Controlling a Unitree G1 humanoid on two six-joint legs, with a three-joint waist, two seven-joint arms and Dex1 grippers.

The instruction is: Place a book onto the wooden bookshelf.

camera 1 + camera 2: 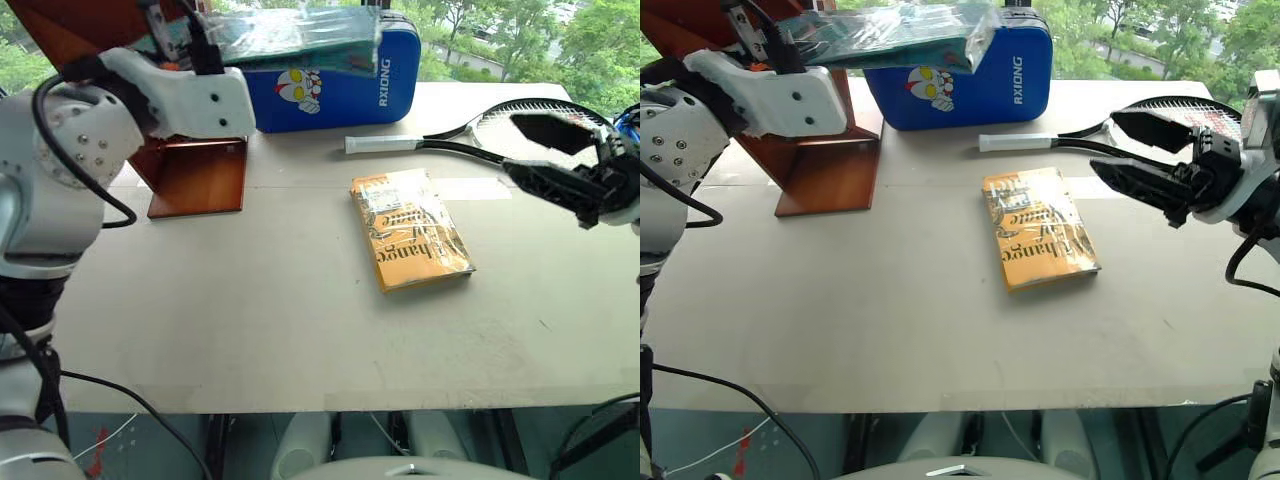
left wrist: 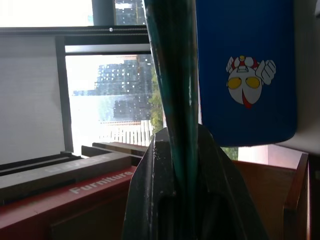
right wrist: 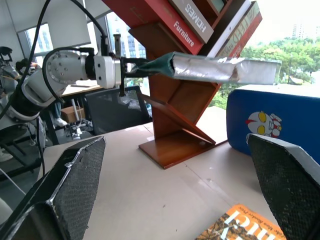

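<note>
Nearest the head camera lies the orange-yellow book [image 1: 410,229], flat on the grey table [image 1: 250,330] at about centre, untouched. At three o'clock the right gripper [image 1: 545,150] hangs above the table with its fingers spread wide and nothing between them, likely kept raised to stay out of the way. Just beyond it, at one o'clock, a racket [image 1: 480,135] lies with its white handle pointing toward the blue padded case [image 1: 335,85].

At eleven o'clock the left gripper [image 3: 121,67] is clenched on one short end of the teal-green book [image 3: 215,67], holding it roughly level in the air, its free end reaching out over the blue case. The left wrist view shows the black fingers [image 2: 155,190] pinching the thin book edge-on. Holding it by the end probably leaves the free length ready to slide into a compartment.

The wooden bookshelf [image 3: 175,120] stands at ten o'clock by the table's far left edge, its slanted boards already carrying a few books up top. Lower compartments look open, so there seems room, though the slanted panels and the case close alongside leave a tight approach.
</note>
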